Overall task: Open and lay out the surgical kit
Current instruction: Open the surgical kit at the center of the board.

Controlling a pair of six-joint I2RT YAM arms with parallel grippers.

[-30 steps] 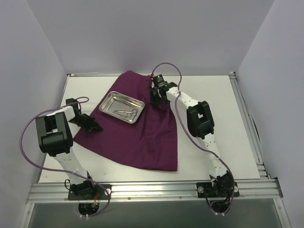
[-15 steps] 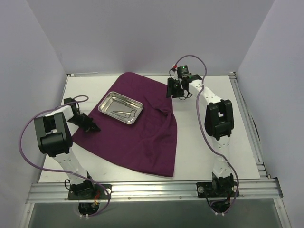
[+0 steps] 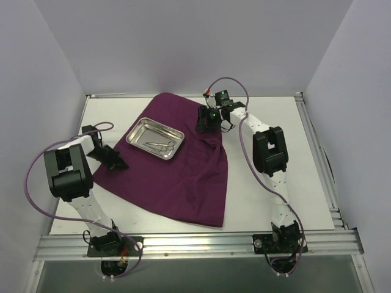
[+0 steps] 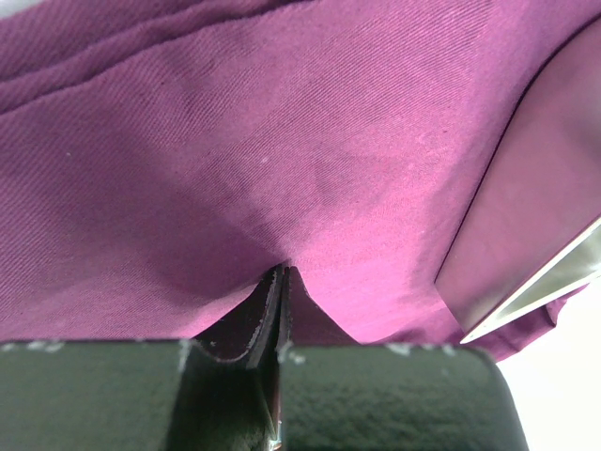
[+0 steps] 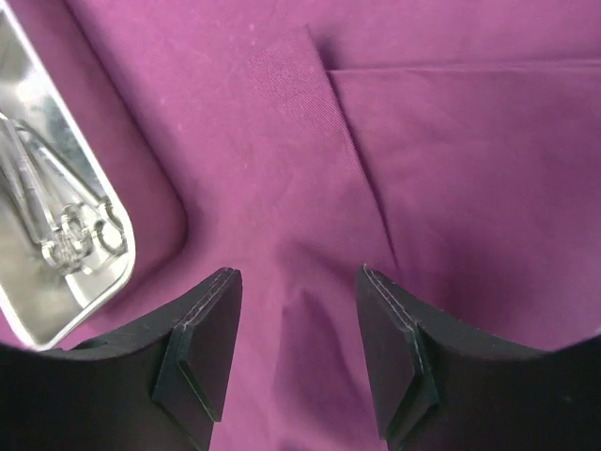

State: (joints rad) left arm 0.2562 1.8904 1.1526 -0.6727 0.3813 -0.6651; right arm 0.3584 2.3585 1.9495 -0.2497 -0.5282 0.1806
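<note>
Jaws, left gripper (image 3: 116,160): closed, pinching a raised fold at the left edge of the cloth (image 3: 177,183); nothing else in the grip.

Cloth: magenta-purple, spread wide over the table (image 3: 287,152), near hem lying flat toward the arm bases, far corner reaching the back edge. Mostly smooth. Creases and an overlapping flap show under the right gripper.

Tray (image 3: 146,129): steel, uncovered, resting on the far-left part of the cloth, just beyond the left gripper.

Instruments (image 3: 162,145): ring-handled, lying together inside the tray toward its right end. Count cannot be told.

Jaws, right gripper (image 3: 206,119): parted, holding nothing, above the cloth just right of the tray.

Progress, as judged: unwrapping largely done, since the cloth is open and the tray exposed. Left to do: flatten the folded patch at the far right, release the pinched left edge, and lay the instruments out of the tray.
</note>
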